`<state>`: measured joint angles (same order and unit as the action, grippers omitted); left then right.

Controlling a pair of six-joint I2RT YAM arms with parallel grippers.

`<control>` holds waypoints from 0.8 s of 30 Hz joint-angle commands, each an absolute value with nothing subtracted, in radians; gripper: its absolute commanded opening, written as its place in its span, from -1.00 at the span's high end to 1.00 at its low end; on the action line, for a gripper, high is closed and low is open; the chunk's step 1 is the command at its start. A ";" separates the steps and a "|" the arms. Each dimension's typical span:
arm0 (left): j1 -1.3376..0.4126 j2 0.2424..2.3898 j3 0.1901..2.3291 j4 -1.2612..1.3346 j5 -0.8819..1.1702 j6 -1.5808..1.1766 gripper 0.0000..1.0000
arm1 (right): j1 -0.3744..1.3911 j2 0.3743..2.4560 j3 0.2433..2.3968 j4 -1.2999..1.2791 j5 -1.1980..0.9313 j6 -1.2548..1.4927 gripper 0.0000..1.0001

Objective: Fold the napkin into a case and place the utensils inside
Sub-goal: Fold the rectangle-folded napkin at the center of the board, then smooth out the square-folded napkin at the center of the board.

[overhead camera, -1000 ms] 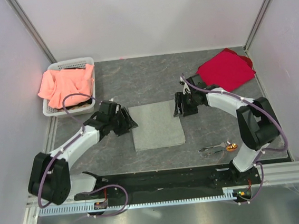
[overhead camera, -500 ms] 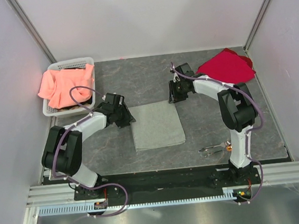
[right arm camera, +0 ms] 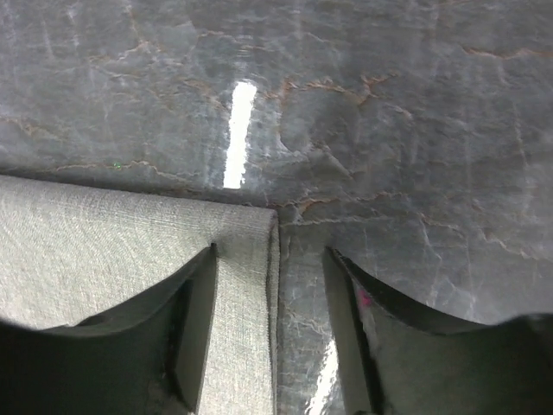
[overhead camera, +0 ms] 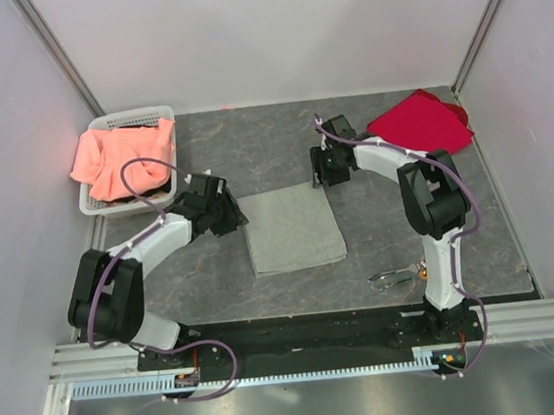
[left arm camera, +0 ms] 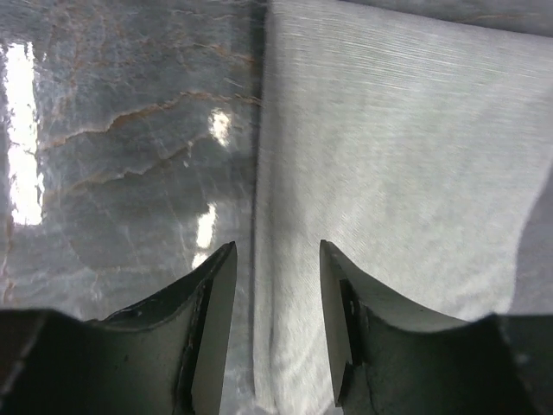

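Top external view: nearest the arms' bases, the utensils (overhead camera: pixel 401 275) lie on the dark table (overhead camera: pixel 251 141) beside the right arm, well apart from the napkin (overhead camera: pixel 292 228). The napkin lies flat at mid-table as a broad grey-green rectangle. At its far left corner the left gripper (overhead camera: pixel 239 216) sits low with jaws parted; its wrist view shows them astride the cloth's left edge without pinching it. At the far right corner the right gripper (overhead camera: pixel 323 178) also has parted jaws, set astride the corner with nothing clamped. Beyond them, a white basket (overhead camera: pixel 131 117) holding a salmon-orange cloth (overhead camera: pixel 115 154) sits far left and a red cloth (overhead camera: pixel 421 125) far right. The task looks to be at an early stage: the napkin is not yet a narrow case, the folding is to be done, and the utensils lie outside it.
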<state>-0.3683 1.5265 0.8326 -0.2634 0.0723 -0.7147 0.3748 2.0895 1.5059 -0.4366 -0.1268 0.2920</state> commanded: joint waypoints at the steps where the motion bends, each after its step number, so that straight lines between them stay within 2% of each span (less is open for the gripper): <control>1: -0.383 1.335 0.810 -0.259 0.110 -0.681 0.06 | 0.382 1.973 1.517 -0.497 -0.045 0.302 -0.31; 3: -0.393 1.316 0.782 -0.226 0.234 -0.690 0.24 | 0.405 1.925 1.476 -0.520 -0.032 0.322 -0.43; 6: -0.406 1.336 0.762 -0.207 0.353 -0.713 0.56 | 0.442 1.850 1.408 -0.491 -0.111 0.377 -0.44; 9: -0.410 1.330 0.694 -0.155 0.394 -0.739 0.80 | 0.483 1.824 1.347 -0.329 -0.329 0.486 -0.37; 11: -0.410 1.315 0.638 -0.108 0.414 -0.764 0.88 | 0.526 1.859 1.353 -0.214 -0.453 0.541 -0.22; 13: -0.411 1.302 0.605 -0.080 0.434 -0.787 0.89 | 0.557 1.920 1.383 -0.137 -0.509 0.613 -0.08; 14: -0.413 1.292 0.574 -0.071 0.433 -0.793 0.90 | 0.583 1.939 1.390 -0.105 -0.556 0.635 0.15; 17: -0.411 1.263 0.522 -0.054 0.422 -0.804 0.90 | 0.621 2.005 1.391 0.038 -0.629 0.730 0.41; 24: -0.413 1.267 0.442 -0.018 0.426 -0.819 0.92 | 0.666 2.161 1.391 0.225 -0.725 0.830 0.64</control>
<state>-0.4103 1.2869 0.4751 -0.0864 0.4026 -0.7807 0.6621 2.0991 1.3724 0.0410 -0.6209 0.7418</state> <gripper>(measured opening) 0.046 0.193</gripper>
